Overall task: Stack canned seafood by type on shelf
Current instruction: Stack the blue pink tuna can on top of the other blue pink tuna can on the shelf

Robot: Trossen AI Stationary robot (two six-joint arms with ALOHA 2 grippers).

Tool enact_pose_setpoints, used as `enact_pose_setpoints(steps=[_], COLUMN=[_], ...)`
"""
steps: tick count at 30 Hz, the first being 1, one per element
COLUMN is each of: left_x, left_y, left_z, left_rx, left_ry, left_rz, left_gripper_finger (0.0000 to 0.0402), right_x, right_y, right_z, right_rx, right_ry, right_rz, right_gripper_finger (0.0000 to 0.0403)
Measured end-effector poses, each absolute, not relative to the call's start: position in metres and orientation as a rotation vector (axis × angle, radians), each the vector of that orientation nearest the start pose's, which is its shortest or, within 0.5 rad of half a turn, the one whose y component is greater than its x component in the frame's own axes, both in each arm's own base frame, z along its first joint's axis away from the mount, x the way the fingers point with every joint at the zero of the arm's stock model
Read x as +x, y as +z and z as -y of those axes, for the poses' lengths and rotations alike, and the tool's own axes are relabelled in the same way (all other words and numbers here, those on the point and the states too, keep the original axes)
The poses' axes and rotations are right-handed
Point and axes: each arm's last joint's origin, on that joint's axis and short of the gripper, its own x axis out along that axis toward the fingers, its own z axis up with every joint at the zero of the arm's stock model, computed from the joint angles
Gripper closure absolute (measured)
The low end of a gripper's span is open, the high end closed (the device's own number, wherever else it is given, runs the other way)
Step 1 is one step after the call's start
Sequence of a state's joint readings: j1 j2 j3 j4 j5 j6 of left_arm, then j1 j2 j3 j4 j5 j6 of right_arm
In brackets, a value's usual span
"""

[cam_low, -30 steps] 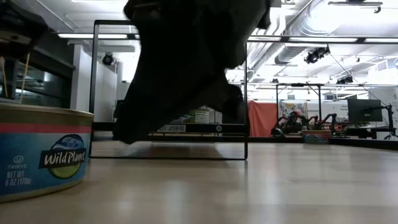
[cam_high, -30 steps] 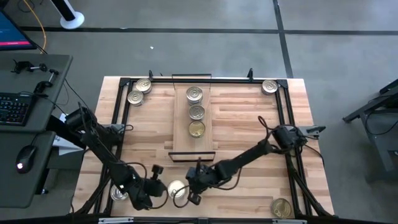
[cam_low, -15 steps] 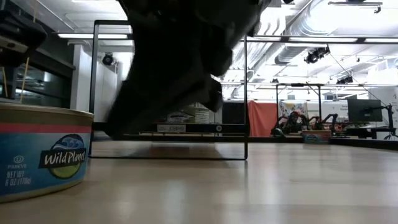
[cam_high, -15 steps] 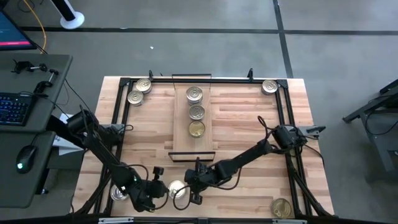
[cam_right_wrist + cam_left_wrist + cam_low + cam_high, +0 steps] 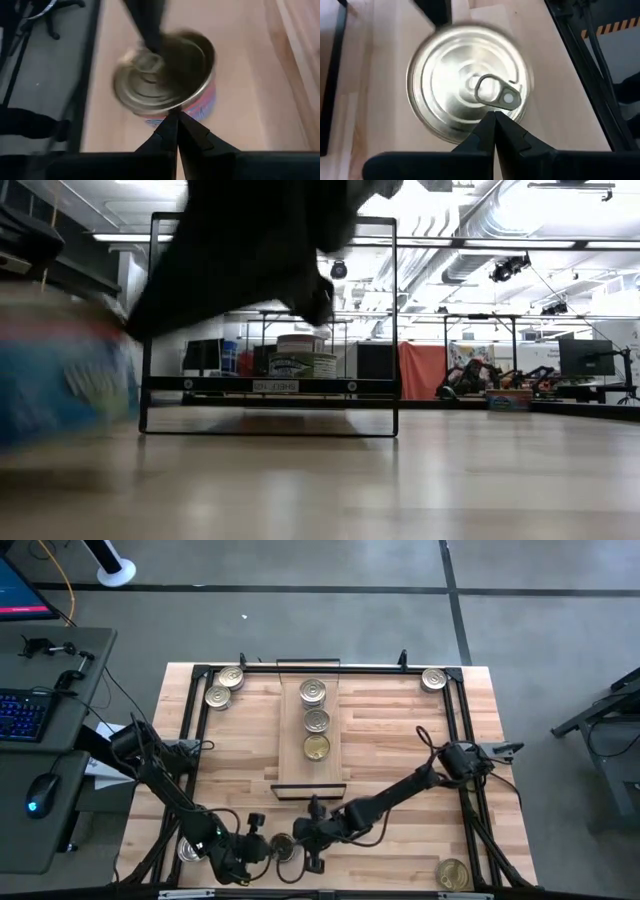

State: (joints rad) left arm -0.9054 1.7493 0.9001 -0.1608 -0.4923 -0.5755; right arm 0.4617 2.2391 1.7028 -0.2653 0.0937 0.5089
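A tin (image 5: 284,846) is flanked at the counter's (image 5: 400,730) near edge by the left gripper (image 5: 262,845) and right gripper (image 5: 306,840), fingers closed, empty; three tins sit on the shelf (image 5: 291,755).

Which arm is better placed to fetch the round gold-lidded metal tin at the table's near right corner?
Probably the right. The right gripper is nearer to the gold-lidded tin, which lies on that arm's own side. The left gripper is farther away, and the right arm lies across its way.
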Motion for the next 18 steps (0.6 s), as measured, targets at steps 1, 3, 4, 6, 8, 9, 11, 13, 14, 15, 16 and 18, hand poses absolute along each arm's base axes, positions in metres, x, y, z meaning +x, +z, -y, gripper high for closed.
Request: enact_pose_setpoints(steps=[1,3,4,6,8,9,11,13,14,15,16,18], left_x=[0.21,0.21,0.209,0.211,0.214,0.213,0.215,0.215,0.215,0.213,0.211,0.206], left_y=[0.14,0.137,0.133,0.133,0.134,0.132,0.128,0.127,0.127,0.127,0.127,0.131], left_z=[0.246,0.244,0.241,0.24,0.24,0.239,0.236,0.235,0.234,0.233,0.23,0.225], left_rx=[0.116,0.136,0.157,0.157,0.142,0.15,0.154,0.162,0.176,0.186,0.191,0.164], left_ry=[-0.14,-0.121,-0.105,-0.089,-0.077,-0.07,-0.06,-0.059,-0.057,-0.05,-0.032,0.012], left_rz=[-0.841,-0.846,-0.859,-0.85,-0.848,-0.862,-0.876,-0.885,-0.894,-0.912,-0.934,-0.96], left_gripper_finger=[0.0402,0.0402,0.0401,0.0401,0.0401,0.0401,0.0401,0.0401,0.0401,0.0401,0.0401,0.0401], right_x=[0.443,0.446,0.447,0.449,0.45,0.45,0.45,0.45,0.45,0.451,0.451,0.452], right_y=[0.174,0.185,0.189,0.194,0.196,0.196,0.196,0.197,0.2,0.205,0.209,0.22], right_z=[-0.219,-0.223,-0.224,-0.224,-0.224,-0.224,-0.224,-0.223,-0.224,-0.224,-0.224,-0.224], right_rx=[0.245,0.237,0.233,0.221,0.212,0.211,0.211,0.207,0.2,0.188,0.17,0.13], right_ry=[0.157,0.186,0.203,0.225,0.237,0.237,0.242,0.24,0.244,0.251,0.255,0.266], right_rz=[-0.823,-0.784,-0.779,-0.771,-0.766,-0.764,-0.767,-0.78,-0.781,-0.782,-0.787,-0.786], right_gripper_finger=[0.0403,0.0403,0.0403,0.0403,0.0403,0.0403,0.0403,0.0403,0.0403,0.0403,0.0403,0.0403])
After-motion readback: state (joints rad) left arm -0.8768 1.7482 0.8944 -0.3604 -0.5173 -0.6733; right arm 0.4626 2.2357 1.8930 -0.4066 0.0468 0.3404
